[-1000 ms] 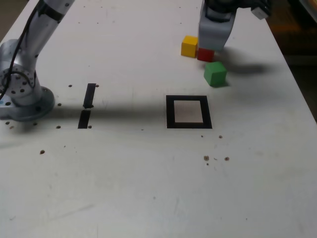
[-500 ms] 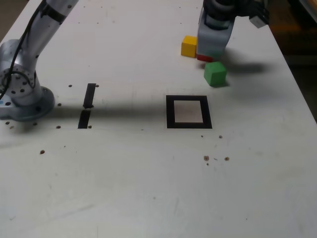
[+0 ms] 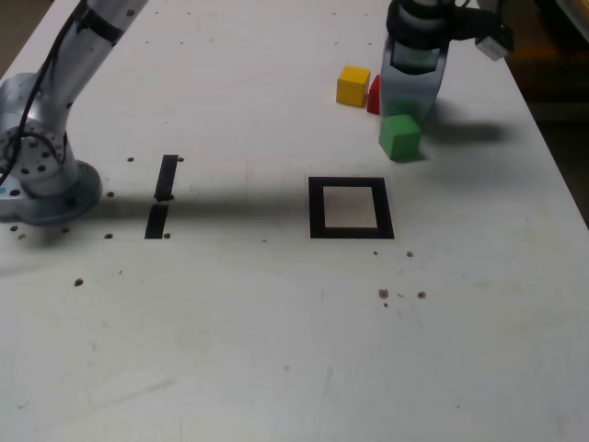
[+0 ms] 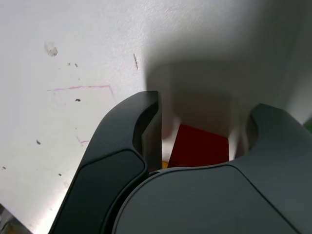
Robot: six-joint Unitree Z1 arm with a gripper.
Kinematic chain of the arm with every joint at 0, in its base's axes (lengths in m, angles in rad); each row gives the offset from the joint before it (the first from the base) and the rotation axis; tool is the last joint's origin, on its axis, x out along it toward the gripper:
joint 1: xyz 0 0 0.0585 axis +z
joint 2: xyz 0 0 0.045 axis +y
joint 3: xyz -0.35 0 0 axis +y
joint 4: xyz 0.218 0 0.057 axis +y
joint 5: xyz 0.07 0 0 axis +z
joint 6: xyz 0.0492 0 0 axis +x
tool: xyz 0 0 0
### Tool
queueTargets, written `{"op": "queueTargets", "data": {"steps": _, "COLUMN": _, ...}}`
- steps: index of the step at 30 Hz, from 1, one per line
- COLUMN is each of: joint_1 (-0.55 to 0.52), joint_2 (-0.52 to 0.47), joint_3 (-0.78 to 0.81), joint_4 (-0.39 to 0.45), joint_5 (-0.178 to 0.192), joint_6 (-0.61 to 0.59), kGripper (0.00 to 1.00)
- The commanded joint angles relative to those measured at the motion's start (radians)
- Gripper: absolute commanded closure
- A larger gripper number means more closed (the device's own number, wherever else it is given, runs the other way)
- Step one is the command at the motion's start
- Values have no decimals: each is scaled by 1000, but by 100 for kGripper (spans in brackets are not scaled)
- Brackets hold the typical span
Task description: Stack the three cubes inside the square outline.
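"Checking your gripper [image 4: 206,105] first: what state would you enter?"

"One gripper, jaws parted. Your wrist view shows the red cube [image 4: 201,146] between the two fingers, with a pale strip of table [image 3: 230,341] visible along each side of it. Enter it as straddled, not clenched."

"And your exterior view, for the same cube?"

"One red cube, partly hidden behind the gripper; its uncovered part shows just left of the fingers in that view."

"Your other cubes?"

"One yellow cube [image 3: 352,86], just beside the red one, on the exterior view's left of it; in your wrist view only a sliver shows, near one finger. One green cube [image 3: 400,137], below the gripper in the exterior view, its upper part overlapping the finger there. Whether they touch, you cannot tell."

"Remaining items on your table?"

"One square outline [image 3: 317,207], black, pale centre, lower in the exterior view than all three cubes and apart from your gripper. Two black strips [image 3: 167,178], end to end, well to the exterior view's left of the outline. All three cubes lie outside the square."
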Motion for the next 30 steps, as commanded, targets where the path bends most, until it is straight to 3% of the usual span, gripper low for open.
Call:
{"op": "queueTargets", "data": {"steps": 1, "joint_1": 2, "joint_2": 2, "joint_3": 3, "joint_4": 3, "joint_5": 15, "joint_6": 0, "kGripper": 52}}
{"op": "queueTargets", "data": {"steps": 7, "joint_1": 2, "joint_2": 3, "joint_3": 11, "joint_4": 13, "joint_5": 51, "joint_6": 2, "kGripper": 52}}
{"op": "queueTargets", "data": {"steps": 20, "joint_1": -12, "joint_2": -36, "joint_3": -59, "joint_4": 82, "joint_5": 50, "joint_6": 6, "kGripper": 54}}
{"op": "queueTargets", "data": {"steps": 22, "joint_1": -18, "joint_2": -61, "joint_3": -91, "joint_4": 96, "joint_5": 46, "joint_6": -43, "kGripper": 61}}
{"op": "queueTargets", "data": {"steps": 26, "joint_1": -28, "joint_2": -113, "joint_3": -130, "joint_4": 112, "joint_5": 27, "joint_6": -261, "kGripper": 83}}
{"op": "queueTargets", "data": {"steps": 30, "joint_1": -43, "joint_2": -154, "joint_3": -127, "joint_4": 119, "joint_5": 27, "joint_6": -502, "kGripper": 92}}
